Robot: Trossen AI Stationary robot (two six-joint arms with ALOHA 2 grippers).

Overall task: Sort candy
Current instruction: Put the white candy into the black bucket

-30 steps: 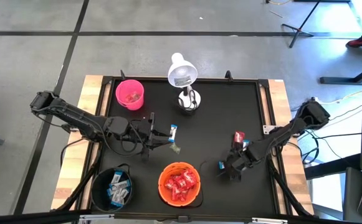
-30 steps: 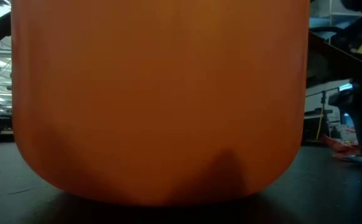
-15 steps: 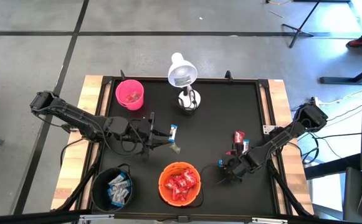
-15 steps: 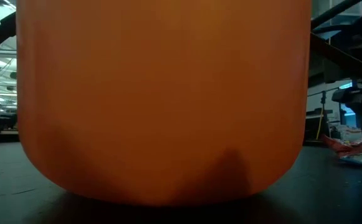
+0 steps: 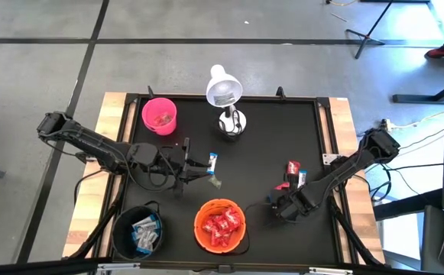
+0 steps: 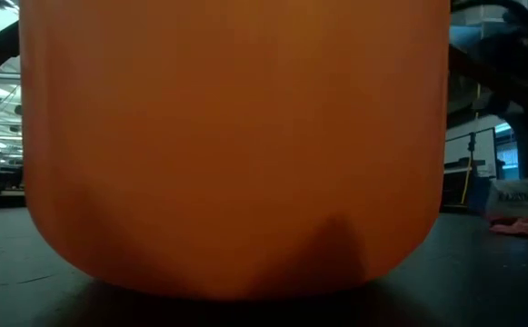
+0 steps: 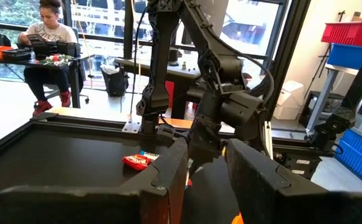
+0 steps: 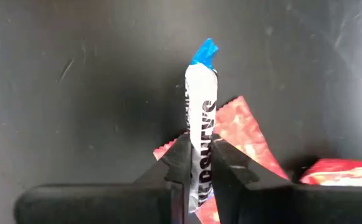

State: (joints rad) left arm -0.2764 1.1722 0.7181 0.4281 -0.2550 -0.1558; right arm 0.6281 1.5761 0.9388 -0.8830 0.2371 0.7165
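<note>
Now | right tool (image 8: 198,163) clamped on blue-and-white candy (image 8: 200,124) | left tool (image 7: 199,171) part-open, empty | lift straight, clear red candy (image 8: 246,134), carry to black bowl (image 5: 122,221).

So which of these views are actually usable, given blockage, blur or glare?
High view: evenly lit and sharp, though the lamp head glares white. Low view: almost wholly blocked by the orange bowl, close and soft. Left wrist view: bright windows behind, own fingers dark and blurred. Right wrist view: clear on the blue-and-white candy pinched in the right gripper.
</note>
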